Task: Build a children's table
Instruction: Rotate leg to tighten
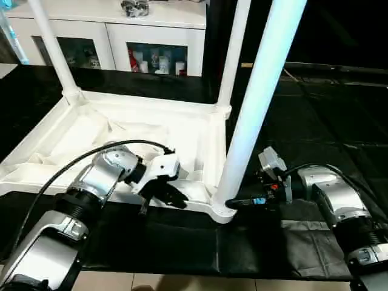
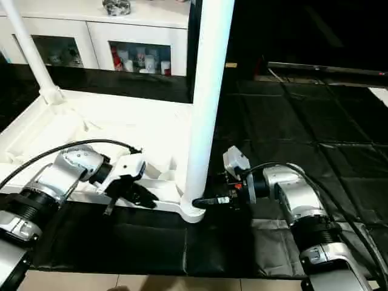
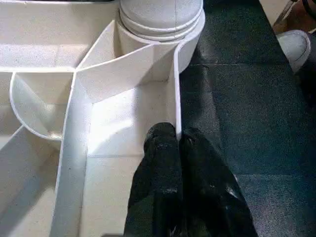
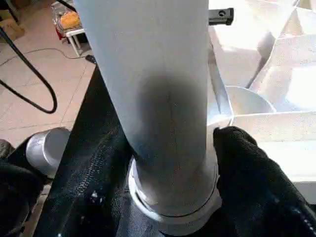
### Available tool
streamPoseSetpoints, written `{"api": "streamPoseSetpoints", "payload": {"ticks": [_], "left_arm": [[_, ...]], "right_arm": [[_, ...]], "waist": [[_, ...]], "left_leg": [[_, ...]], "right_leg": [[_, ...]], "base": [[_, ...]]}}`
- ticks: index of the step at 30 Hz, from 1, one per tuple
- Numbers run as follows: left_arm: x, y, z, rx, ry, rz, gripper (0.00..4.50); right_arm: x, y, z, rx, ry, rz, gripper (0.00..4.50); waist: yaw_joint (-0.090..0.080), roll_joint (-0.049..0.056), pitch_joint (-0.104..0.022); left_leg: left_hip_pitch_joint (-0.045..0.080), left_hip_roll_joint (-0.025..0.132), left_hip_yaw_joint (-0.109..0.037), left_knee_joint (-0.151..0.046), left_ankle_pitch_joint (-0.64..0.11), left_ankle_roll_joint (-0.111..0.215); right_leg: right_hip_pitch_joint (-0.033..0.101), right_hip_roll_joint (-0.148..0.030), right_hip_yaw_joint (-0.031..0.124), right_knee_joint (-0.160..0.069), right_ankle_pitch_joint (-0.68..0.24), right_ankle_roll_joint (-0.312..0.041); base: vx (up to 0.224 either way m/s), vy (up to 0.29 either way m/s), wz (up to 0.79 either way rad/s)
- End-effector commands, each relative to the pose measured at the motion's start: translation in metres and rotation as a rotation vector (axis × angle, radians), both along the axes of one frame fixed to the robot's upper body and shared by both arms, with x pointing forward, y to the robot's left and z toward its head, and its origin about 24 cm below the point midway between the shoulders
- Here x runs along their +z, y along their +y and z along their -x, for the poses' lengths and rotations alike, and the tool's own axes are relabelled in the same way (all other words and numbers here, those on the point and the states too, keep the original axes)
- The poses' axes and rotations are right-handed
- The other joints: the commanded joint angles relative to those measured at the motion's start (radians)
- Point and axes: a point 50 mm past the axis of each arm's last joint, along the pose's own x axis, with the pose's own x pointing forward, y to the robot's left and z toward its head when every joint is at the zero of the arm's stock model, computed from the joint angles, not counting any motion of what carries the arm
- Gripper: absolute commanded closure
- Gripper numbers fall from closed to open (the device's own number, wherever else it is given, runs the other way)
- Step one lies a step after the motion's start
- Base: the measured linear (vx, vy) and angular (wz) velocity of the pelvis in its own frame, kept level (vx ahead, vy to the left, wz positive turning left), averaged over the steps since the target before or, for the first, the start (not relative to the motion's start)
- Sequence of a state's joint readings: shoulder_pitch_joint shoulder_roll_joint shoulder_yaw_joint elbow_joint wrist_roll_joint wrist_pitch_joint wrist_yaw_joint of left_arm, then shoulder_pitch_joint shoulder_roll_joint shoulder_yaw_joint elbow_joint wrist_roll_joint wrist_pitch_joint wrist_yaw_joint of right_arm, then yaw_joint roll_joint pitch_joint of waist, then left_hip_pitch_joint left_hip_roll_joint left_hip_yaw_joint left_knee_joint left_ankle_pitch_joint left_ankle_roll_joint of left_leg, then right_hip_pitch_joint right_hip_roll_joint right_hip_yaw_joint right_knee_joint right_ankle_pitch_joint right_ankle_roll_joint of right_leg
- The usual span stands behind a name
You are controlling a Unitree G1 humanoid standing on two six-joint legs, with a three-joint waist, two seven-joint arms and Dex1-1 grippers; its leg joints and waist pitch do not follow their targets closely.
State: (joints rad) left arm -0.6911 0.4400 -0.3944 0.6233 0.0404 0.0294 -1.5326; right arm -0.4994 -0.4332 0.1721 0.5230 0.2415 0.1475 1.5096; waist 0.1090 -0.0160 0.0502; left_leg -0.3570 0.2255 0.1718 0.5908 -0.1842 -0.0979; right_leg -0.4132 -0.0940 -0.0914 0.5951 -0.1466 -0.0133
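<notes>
The white children's table top point(image 1: 182, 124) lies upside down on a black mat, ribbed underside up. Three white legs stand in its corner sockets: far left point(image 1: 51, 42), far right point(image 1: 233, 54) and near right point(image 1: 254, 103). My left gripper point(image 1: 176, 197) is shut on the thin near rim wall point(image 3: 176, 98), one black finger on each side, close to the near right socket. My right gripper point(image 1: 233, 203) reaches in from the right around the base of the near right leg point(image 4: 158, 98). One finger point(image 4: 247, 168) rests against the socket there, and the other stands off on the far side, so the jaws are open.
A white cabinet with glass doors point(image 1: 109, 30) stands behind the table top. The black mat point(image 1: 315, 121) stretches to the right and back. Pale tile floor point(image 1: 182, 282) shows past the mat's near edge, and cables point(image 4: 29, 84) lie on the floor beside the mat.
</notes>
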Motion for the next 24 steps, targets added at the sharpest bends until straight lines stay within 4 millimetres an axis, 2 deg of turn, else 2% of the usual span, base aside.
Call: {"api": "streamPoseSetpoints", "payload": {"ticks": [1, 2, 9, 11, 13, 14, 15, 16, 17, 18, 19, 20, 21, 22, 24], "left_arm": [[0.005, -0.013, 0.006, -0.124, 0.002, 0.017, 4.5], [0.005, -0.013, 0.006, -0.124, 0.001, 0.016, 4.5], [0.0, -0.012, 0.002, -0.052, 0.008, 0.013, 4.5], [-0.002, -0.014, -0.001, 0.015, 0.012, 0.028, 4.5], [-0.003, -0.017, -0.003, 0.064, 0.004, 0.038, 4.5], [-0.004, -0.022, -0.01, 0.168, -0.017, 0.062, 4.5], [-0.005, -0.026, -0.013, 0.218, -0.024, 0.07, 4.5], [-0.005, -0.026, -0.013, 0.218, -0.024, 0.07, 4.5], [-0.006, -0.028, -0.014, 0.246, -0.026, 0.073, 4.5], [-0.007, -0.034, -0.017, 0.3, -0.027, 0.085, 4.5], [-0.009, -0.046, -0.021, 0.4, -0.015, 0.109, 4.5], [-0.009, -0.052, -0.024, 0.44, -0.017, 0.118, 4.5], [-0.009, -0.055, -0.025, 0.46, -0.018, 0.121, 4.5], [-0.01, -0.06, -0.027, 0.498, -0.022, 0.127, 4.5], [-0.01, -0.069, -0.032, 0.593, -0.031, 0.143, 4.5]], "right_arm": [[0.002, 0.0, -0.002, -0.003, -0.003, -0.01, 2.12], [0.002, 0.0, -0.002, 0.0, -0.002, -0.011, 2.36], [0.001, 0.003, 0.002, 0.007, 0.024, -0.047, 2.54], [-0.002, 0.006, 0.004, -0.019, 0.037, -0.066, 2.55], [-0.005, 0.008, 0.005, -0.052, 0.045, -0.07, 2.55], [-0.012, 0.012, 0.002, -0.154, 0.042, -0.045, 2.55], [-0.016, 0.015, -0.002, -0.238, 0.034, -0.021, 2.55], [-0.016, 0.015, -0.002, -0.238, 0.034, -0.021, 2.56], [-0.019, 0.016, -0.005, -0.291, 0.027, -0.005, 2.56], [-0.022, 0.021, -0.01, -0.378, 0.019, 0.002, 2.56], [-0.025, 0.032, -0.016, -0.503, 0.015, 0.002, 2.56], [-0.025, 0.038, -0.019, -0.558, 0.027, 0.001, 2.57], [-0.026, 0.042, -0.021, -0.587, 0.037, 0.001, 2.57], [-0.026, 0.047, -0.024, -0.635, 0.039, 0.007, 2.57], [-0.026, 0.06, -0.03, -0.739, 0.06, 0.009, 2.57]], "waist": [[-0.006, -0.004, -0.07], [-0.006, -0.004, -0.069], [-0.005, -0.003, -0.068], [-0.002, -0.002, -0.068], [-0.003, -0.003, -0.067], [-0.003, -0.003, -0.065], [-0.006, -0.004, -0.062], [-0.009, -0.004, -0.061], [-0.015, -0.006, -0.058], [-0.021, -0.007, -0.057], [-0.032, -0.001, -0.053], [-0.042, -0.003, -0.055], [-0.048, -0.005, -0.055], [-0.054, 0.001, -0.054], [-0.067, 0.004, -0.059]], "left_leg": [[0.005, 0.009, 0.012, -0.069, -0.208, 0.046], [0.005, 0.009, 0.012, -0.069, -0.208, 0.045], [0.006, 0.008, 0.012, -0.07, -0.218, 0.039], [0.009, 0.009, 0.013, -0.07, -0.222, 0.039], [0.007, 0.008, 0.013, -0.07, -0.22, 0.038], [0.01, 0.007, 0.013, -0.071, -0.232, 0.032], [0.01, 0.004, 0.011, -0.072, -0.253, 0.022], [0.01, 0.005, 0.008, -0.074, -0.263, 0.013], [0.01, 0.001, 0.005, -0.076, -0.287, 0.004], [0.015, -0.002, 0.004, -0.075, -0.309, 0.004], [0.014, -0.005, 0.003, -0.075, -0.314, -0.007], [0.013, -0.007, -0.003, -0.074, -0.328, -0.015], [0.009, -0.01, -0.005, -0.074, -0.329, -0.014], [0.007, -0.013, -0.006, -0.074, -0.332, -0.013], [0.01, -0.014, -0.008, -0.072, -0.34, 0.001]], "right_leg": [[0.057, -0.043, 0.041, -0.061, -0.283, -0.218], [0.057, -0.043, 0.042, -0.062, -0.287, -0.217], [0.056, -0.043, 0.042, -0.065, -0.313, -0.207], [0.053, -0.043, 0.042, -0.067, -0.317, -0.207], [0.054, -0.042, 0.042, -0.066, -0.316, -0.206], [0.052, -0.042, 0.042, -0.07, -0.34, -0.198], [0.051, -0.043, 0.04, -0.075, -0.388, -0.185], [0.051, -0.044, 0.04, -0.076, -0.411, -0.176], [0.052, -0.046, 0.036, -0.086, -0.481, -0.146], [0.048, -0.047, 0.033, -0.095, -0.539, -0.122], [0.044, -0.046, 0.031, -0.098, -0.571, -0.11], [0.048, -0.048, 0.023, -0.106, -0.619, -0.087], [0.051, -0.047, 0.019, -0.108, -0.631, -0.076], [0.051, -0.045, 0.016, -0.112, -0.64, -0.067], [0.051, -0.045, 0.01, -0.121, -0.628, -0.061]], "base": [[0.0, 0.0, 0.0], [0.0, 0.0, 0.0], [0.0, 0.0, 0.0], [0.0, 0.0, 0.0], [0.0, 0.0, 0.0], [0.0, 0.0, 0.0], [0.0, 0.0, 0.0], [0.0, 0.0, 0.0], [0.0, 0.0, 0.0], [0.0, 0.0, 0.0], [0.0, 0.0, 0.0], [0.0, 0.0, 0.0], [0.0, 0.0, 0.0], [0.0, 0.0, 0.0], [0.0, 0.0, 0.0]]}}
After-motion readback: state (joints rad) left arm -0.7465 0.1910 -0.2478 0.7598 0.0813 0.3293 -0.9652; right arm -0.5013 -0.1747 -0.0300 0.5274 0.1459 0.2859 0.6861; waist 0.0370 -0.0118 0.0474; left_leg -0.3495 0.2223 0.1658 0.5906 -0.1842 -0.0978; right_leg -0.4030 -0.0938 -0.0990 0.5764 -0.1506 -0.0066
